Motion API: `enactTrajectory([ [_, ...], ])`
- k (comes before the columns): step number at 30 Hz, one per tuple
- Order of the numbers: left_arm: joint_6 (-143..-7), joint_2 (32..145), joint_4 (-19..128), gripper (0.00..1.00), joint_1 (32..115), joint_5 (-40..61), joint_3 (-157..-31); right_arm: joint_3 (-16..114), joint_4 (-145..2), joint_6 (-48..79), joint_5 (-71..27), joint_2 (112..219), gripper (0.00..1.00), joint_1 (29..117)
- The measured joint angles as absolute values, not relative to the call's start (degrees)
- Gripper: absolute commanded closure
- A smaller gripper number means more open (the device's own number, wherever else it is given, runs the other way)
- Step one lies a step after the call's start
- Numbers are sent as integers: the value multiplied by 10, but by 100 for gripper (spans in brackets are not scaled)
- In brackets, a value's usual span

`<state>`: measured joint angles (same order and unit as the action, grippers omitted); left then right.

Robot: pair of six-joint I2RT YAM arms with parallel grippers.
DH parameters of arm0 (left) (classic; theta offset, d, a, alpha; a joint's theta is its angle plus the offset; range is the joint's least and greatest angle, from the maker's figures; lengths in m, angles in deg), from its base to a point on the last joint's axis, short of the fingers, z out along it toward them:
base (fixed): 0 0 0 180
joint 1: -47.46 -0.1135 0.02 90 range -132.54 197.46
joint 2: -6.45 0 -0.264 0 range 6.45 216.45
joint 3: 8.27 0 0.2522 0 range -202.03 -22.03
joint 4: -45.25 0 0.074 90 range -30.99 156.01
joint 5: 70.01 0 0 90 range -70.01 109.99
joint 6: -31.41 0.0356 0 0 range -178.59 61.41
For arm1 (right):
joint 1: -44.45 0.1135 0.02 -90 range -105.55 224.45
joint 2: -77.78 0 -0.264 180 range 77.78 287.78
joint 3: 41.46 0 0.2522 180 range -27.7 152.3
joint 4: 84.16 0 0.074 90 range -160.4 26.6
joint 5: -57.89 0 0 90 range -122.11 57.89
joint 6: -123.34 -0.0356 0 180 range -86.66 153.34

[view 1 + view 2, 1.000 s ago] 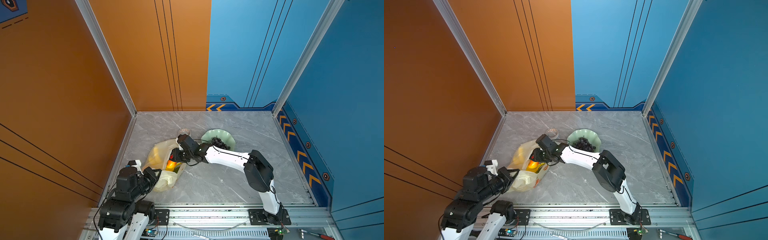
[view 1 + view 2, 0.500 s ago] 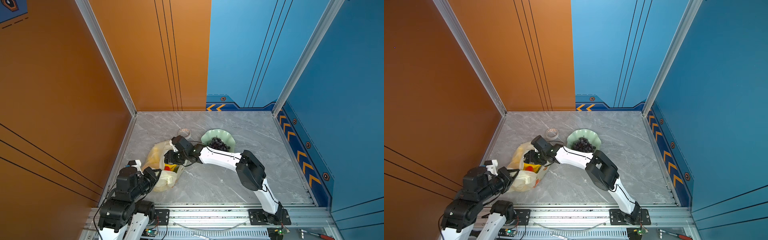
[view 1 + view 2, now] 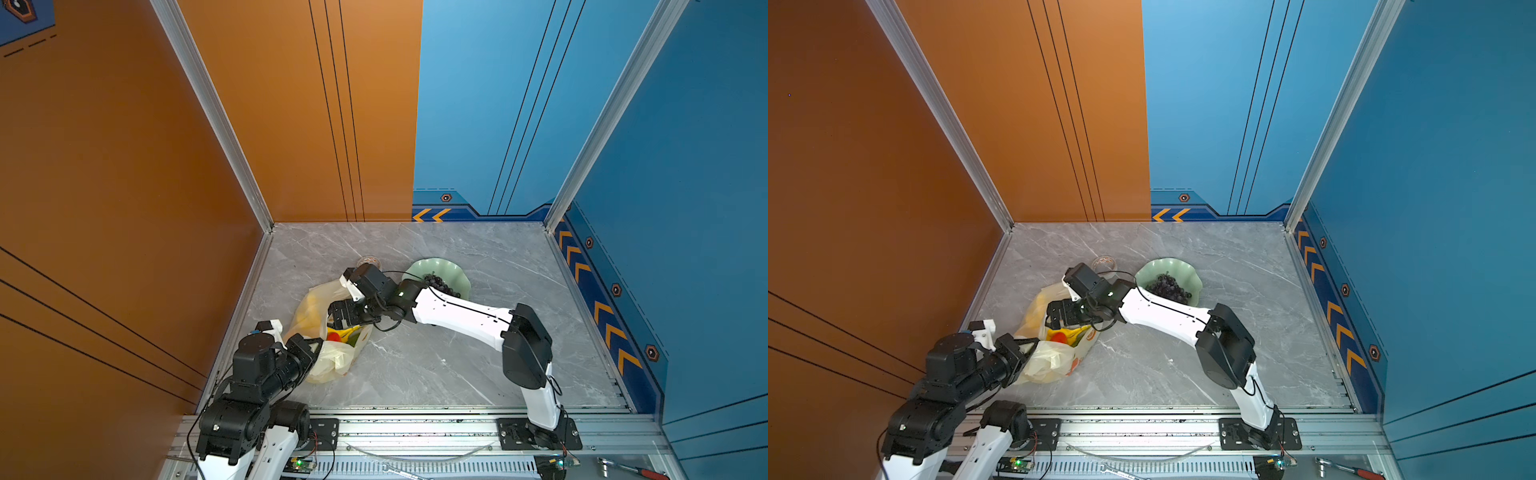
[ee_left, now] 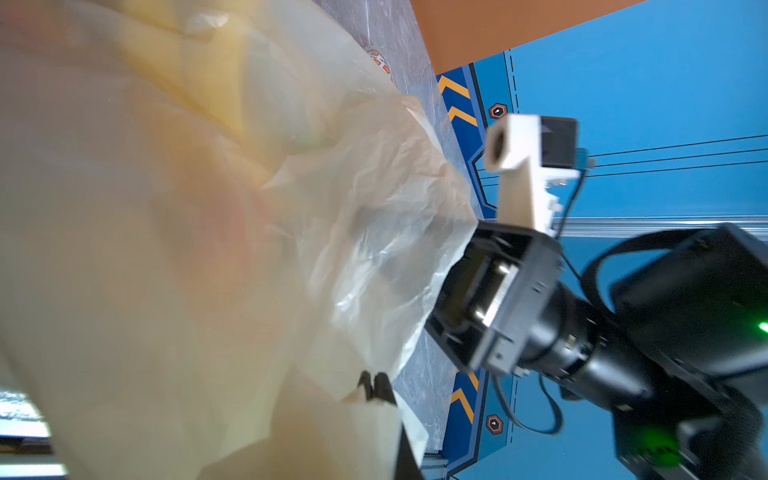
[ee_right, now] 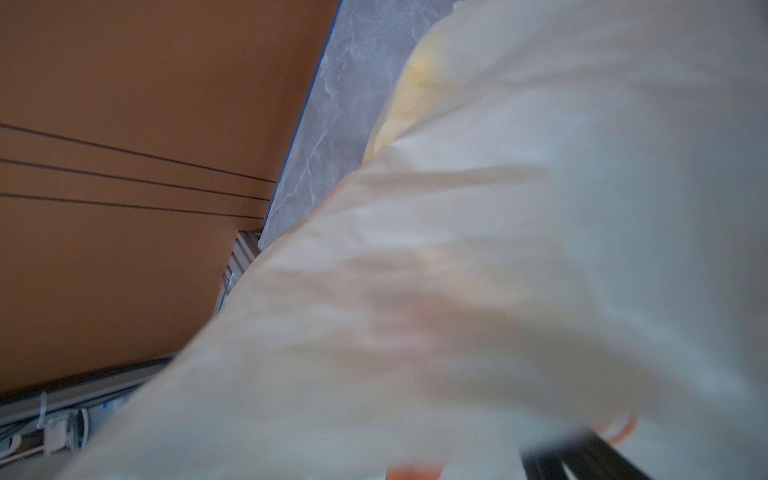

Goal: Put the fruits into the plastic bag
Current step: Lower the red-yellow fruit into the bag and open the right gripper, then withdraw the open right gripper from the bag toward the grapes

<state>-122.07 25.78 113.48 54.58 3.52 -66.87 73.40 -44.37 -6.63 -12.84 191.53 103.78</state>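
Cream, crinkled film of the plastic bag (image 3: pixel 332 365) lies between the two claws in both top views. The left claw (image 3: pixel 316 344) is clamped tight on the bag's edge. The right claw (image 3: pixel 338 316) hangs over the bag's open mouth; I cannot tell how its jaws stand. Just beside that claw, inside the mouth, sit a red-orange fruit (image 3: pixel 332 336) and yellow bananas (image 3: pixel 348 331). Behind its wrist, well apart from the bag, dark grapes (image 3: pixel 1167 286) lie in a pale green dish (image 3: pixel 1169 266), and a tape roll (image 3: pixel 1104 262) lies near that wrist.

In the left wrist view, the left claw's black fingertips (image 4: pixel 380 392) pinch the film, and the right claw's body stands just beyond the bag.

In the right wrist view, blurred film fills the space ahead of the right claw, with a yellow shape showing through.
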Motion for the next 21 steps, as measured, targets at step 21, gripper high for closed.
enactTrajectory([
  [21,-1219,257,1130,100,546,41,-677,711,-211,14,-296,1633,0,1000],
])
